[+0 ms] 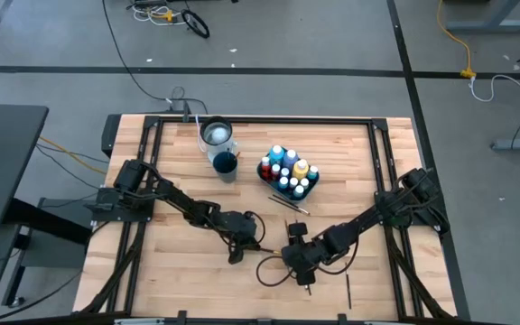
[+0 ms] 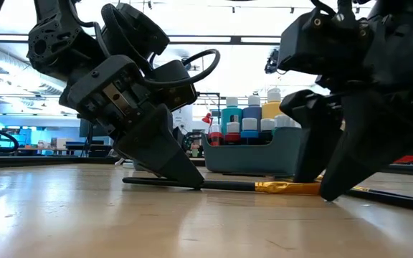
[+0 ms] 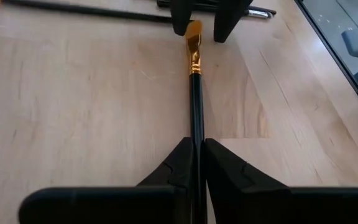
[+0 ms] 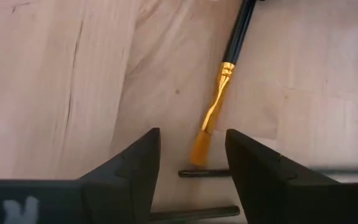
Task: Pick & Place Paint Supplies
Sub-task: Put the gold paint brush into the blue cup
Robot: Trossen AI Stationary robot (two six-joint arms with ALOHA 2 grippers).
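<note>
A dark-handled brush with a gold ferrule lies flat on the counter, its handle pinched by the left gripper. The right gripper hovers over the bristle end with its fingers spread to either side. The paint bottles stand in a teal tray farther back.

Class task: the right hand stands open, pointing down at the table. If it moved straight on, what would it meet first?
Most likely the brush's orange bristle tip, lying between the right hand's open fingers. The left hand is shut on its black handle. Depth is unclear.
</note>
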